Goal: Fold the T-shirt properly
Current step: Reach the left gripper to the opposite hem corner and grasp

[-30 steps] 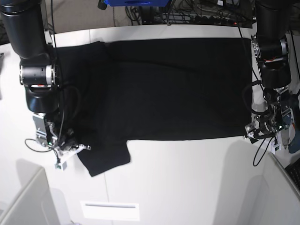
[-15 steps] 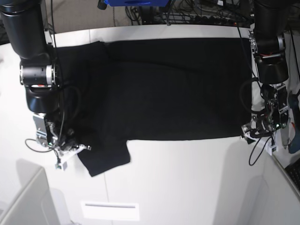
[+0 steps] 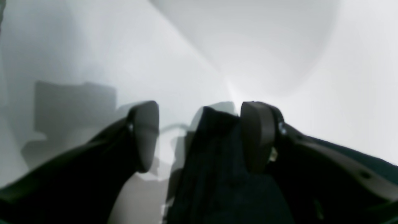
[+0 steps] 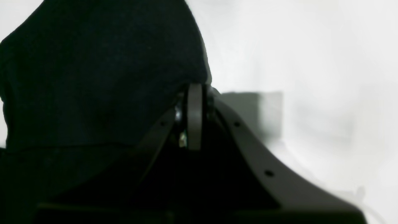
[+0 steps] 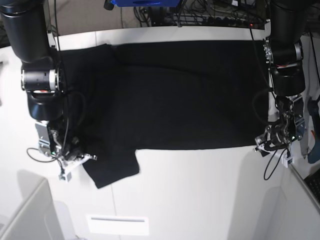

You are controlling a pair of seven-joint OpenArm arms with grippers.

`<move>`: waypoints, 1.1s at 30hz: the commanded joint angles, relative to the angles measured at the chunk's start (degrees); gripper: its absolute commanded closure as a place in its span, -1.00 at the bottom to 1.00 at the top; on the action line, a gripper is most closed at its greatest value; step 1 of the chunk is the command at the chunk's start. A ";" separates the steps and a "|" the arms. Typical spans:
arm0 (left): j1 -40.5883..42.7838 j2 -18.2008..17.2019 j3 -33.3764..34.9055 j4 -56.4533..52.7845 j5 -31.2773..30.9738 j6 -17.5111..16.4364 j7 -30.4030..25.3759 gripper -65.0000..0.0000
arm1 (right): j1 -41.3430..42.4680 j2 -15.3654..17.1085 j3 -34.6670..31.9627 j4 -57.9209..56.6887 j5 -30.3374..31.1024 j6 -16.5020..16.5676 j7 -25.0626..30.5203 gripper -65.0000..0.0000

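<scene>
The T-shirt [image 5: 185,95] lies spread flat and plain black across the white table [image 5: 200,195], its long lower edge running straight from side to side, one sleeve sticking out toward the near side at the base view's lower left.

My right gripper [image 4: 194,119] sits at that sleeve end. In the right wrist view my two fingers are pressed together with no gap I can make out, and the black cloth bunches up right against them and bulges away to the left. I take it that I have the sleeve edge pinched, though the nip itself is dark and hard to read. From the base view, the same gripper [image 5: 75,160] is down at the sleeve's outer edge, with a loose cable [image 5: 37,155] looping on the table just beside it.

My left gripper [image 3: 199,137] is at the opposite end, at the shirt's lower corner. Here my fingers [image 3: 144,133] stand well apart. A fold of the black cloth rises between them and lies against the inner face of one finger, while bare table shows between the cloth and the other. I am not clamped on anything. In the base view, this gripper [image 5: 272,142] sits low at that corner.

A grey partition wall [image 5: 300,210] stands close by my left arm, and another grey panel [image 5: 25,215] rises at the near corner on my right side. A white label [image 5: 117,225] lies on the table's near edge, and a tangle of cables [image 5: 210,15] runs behind the far edge.
</scene>
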State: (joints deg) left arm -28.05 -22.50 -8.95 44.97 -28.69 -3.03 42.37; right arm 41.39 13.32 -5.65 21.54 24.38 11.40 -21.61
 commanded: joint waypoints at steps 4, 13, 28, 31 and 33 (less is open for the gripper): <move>-0.91 -0.05 3.98 0.17 -0.46 -0.01 0.66 -0.21 | 2.26 0.61 -0.02 1.01 0.28 0.25 1.17 1.00; -0.56 0.48 6.44 0.08 -0.54 -0.01 0.58 0.51 | 2.09 0.61 -0.02 1.01 0.28 0.25 1.25 1.00; 3.04 -0.05 -0.59 8.26 -1.07 0.08 1.19 1.00 | -0.99 0.88 0.42 4.44 0.45 0.51 3.19 1.00; 5.86 -0.05 -4.19 12.48 -1.07 -0.01 3.21 1.00 | -5.56 1.23 0.42 13.67 0.54 0.25 3.19 1.00; 7.09 0.22 -5.34 15.38 -1.07 -0.01 5.41 1.00 | -8.29 1.23 0.42 19.30 0.45 0.25 3.10 1.00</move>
State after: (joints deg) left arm -19.14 -21.71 -14.22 58.94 -28.97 -2.59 48.97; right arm 30.65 14.04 -5.43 39.81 24.01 11.35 -19.99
